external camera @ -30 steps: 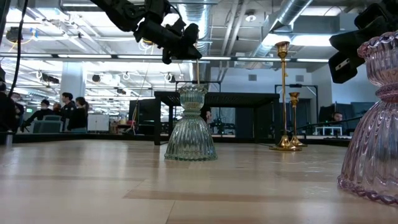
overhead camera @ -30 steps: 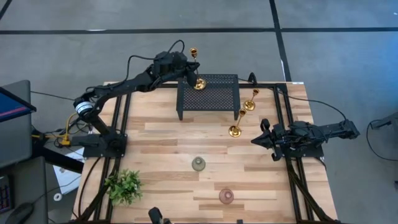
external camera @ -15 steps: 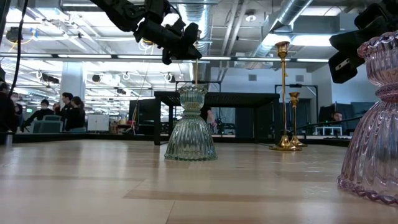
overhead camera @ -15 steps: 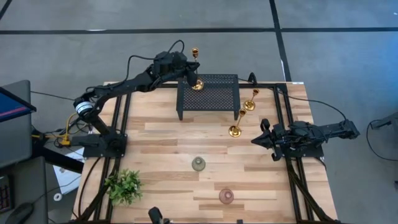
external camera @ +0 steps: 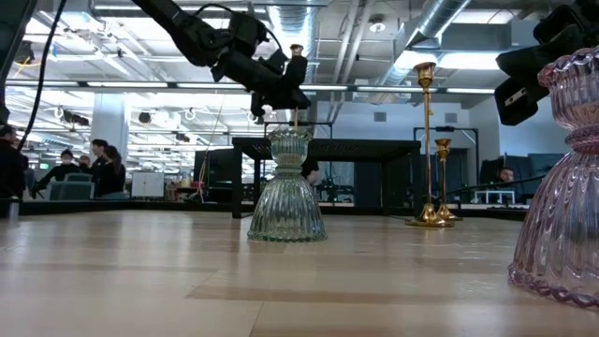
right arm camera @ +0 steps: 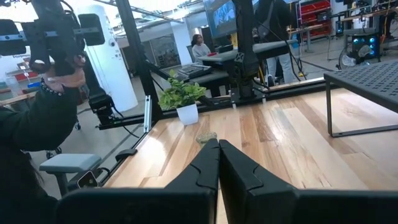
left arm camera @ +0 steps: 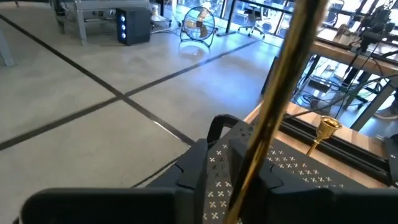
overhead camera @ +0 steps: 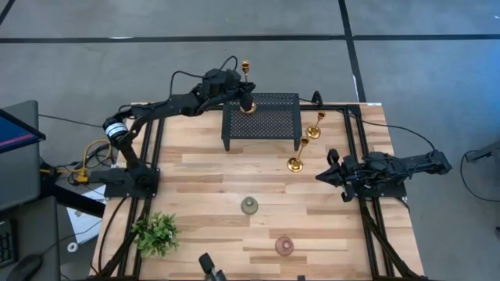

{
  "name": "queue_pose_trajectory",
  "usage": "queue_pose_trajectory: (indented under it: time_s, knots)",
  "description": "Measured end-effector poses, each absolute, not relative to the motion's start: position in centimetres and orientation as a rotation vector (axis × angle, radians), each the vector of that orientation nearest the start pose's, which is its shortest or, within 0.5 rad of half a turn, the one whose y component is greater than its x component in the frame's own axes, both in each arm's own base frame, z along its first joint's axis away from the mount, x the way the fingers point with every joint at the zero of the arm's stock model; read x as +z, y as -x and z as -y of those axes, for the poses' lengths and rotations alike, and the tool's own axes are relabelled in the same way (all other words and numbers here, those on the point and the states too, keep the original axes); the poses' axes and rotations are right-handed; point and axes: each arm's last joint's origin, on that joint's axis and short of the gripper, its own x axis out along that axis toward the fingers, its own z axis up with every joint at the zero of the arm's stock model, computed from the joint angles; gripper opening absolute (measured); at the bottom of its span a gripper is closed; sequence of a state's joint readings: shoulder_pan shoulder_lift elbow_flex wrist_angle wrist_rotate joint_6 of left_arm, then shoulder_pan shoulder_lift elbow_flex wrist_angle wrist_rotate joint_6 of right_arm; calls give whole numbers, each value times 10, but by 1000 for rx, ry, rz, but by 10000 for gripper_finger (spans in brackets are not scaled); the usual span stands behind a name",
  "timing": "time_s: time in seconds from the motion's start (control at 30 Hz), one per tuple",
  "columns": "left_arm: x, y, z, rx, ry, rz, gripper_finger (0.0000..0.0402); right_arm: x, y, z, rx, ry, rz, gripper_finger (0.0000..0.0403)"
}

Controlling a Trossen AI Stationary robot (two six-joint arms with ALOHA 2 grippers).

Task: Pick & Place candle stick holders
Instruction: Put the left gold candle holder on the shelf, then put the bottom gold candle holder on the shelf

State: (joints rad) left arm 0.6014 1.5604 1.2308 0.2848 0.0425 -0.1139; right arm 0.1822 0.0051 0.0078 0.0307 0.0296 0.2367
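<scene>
My left gripper (overhead camera: 244, 95) is opening around a gold candlestick (overhead camera: 245, 78) over the far left part of the black perforated rack (overhead camera: 266, 125). Its flared base (overhead camera: 249, 107) is at the rack's top; the grey-green cup (external camera: 286, 187) hides the base in the low view. Two more gold candlesticks (overhead camera: 296, 163) (overhead camera: 314, 129) stand on their bases right of the rack. The grey-green cup (overhead camera: 249, 206) and the pinkish cup (overhead camera: 284, 247) stand on the near half of the table. My right gripper (overhead camera: 322, 176) is shut and empty at the table's right. My left gripper has the candlestick's slender shaft (left arm camera: 268, 127) between its two parting fingers (left arm camera: 214, 168), which lie across it, coming level from the table's left. The candlestick stands nearly upright, its top (external camera: 297, 49) above the fingers. Whether its base rests on the rack, I cannot tell.
A small leafy plant (overhead camera: 156, 232) stands at the near left corner. Bare wood lies between the rack and the two cups. People sit in the room beyond the table, and a person's hand (right arm camera: 62, 74) shows in the right wrist view.
My left arm has swung a little toward the table's right and its wrist has turned, its fingers opening around the candlestick's shaft. In the low view the candlestick's top now shows above the gripper. The right arm has kept still.
</scene>
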Motion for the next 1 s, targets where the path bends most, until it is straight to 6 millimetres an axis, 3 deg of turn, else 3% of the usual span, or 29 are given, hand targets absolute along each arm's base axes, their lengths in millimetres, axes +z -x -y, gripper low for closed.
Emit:
queue_pose_trajectory:
  time_s: [0.6, 1.0]
  knots:
    - [381, -270, -182, 552, 75, 35, 188, 169, -96, -17, 158, -240, 15, 0]
    - [398, -228, -147, 517, -58, 8, 197, 169, -96, -17, 160, -240, 14, 0]
